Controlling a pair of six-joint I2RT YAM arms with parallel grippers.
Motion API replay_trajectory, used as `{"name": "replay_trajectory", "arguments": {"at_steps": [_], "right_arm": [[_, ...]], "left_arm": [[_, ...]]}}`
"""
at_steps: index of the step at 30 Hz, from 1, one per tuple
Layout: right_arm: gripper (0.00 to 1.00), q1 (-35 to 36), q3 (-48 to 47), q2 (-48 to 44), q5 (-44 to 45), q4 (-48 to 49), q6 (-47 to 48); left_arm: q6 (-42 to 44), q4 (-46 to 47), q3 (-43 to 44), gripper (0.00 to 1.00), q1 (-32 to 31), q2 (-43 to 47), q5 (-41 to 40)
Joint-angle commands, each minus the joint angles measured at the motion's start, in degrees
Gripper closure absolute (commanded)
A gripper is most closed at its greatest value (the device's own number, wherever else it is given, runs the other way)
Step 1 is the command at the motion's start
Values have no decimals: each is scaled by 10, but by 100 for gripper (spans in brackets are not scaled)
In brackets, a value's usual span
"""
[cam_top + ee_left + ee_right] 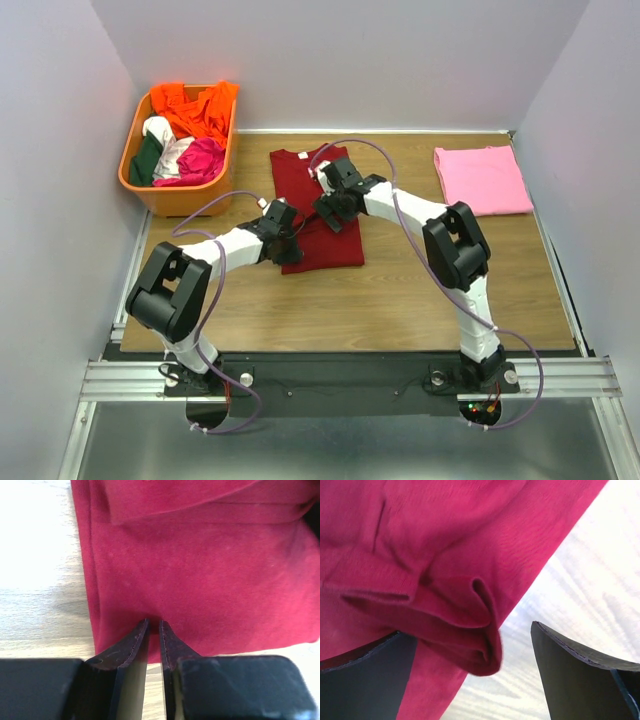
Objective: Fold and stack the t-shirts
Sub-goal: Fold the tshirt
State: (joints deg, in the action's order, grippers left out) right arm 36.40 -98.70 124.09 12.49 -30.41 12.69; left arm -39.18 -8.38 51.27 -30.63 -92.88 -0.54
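Observation:
The maroon t-shirt (318,215) lies partly folded in the middle of the table. My left gripper (283,217) is at its left edge; in the left wrist view its jaws (154,625) are closed to a thin slit, empty over the maroon t-shirt's (200,570) near edge. My right gripper (331,205) hovers over the shirt's middle. In the right wrist view the right gripper (467,630) is wide open, with a bunched fold of the maroon t-shirt (470,630) between the fingers, resting against the left one. The pink t-shirt (483,180) lies folded at the far right.
An orange basket (138,180) with several crumpled clothes stands at the far left corner. White walls close in the table on three sides. Bare wood lies between the two shirts and along the near edge.

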Motion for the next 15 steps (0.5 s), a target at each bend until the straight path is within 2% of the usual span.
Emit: {"name": "replay_trajectory", "arguments": {"at_steps": [1,10,13,15], "right_arm": [[0,-3,-54,18,39,49,11],[1,-34,-182,82,72,62,-28],[1,-40,-212,70,76,62,-61],[2,-41,-197,38,62,61,-76]], "left_arm": [[2,14,-16,75,0,-2,-6],[8,16,-30,75,0,-5,-5],[8,11,-27,75,0,5,-5],[9,-3,-12,74,1,20,-9]]}}
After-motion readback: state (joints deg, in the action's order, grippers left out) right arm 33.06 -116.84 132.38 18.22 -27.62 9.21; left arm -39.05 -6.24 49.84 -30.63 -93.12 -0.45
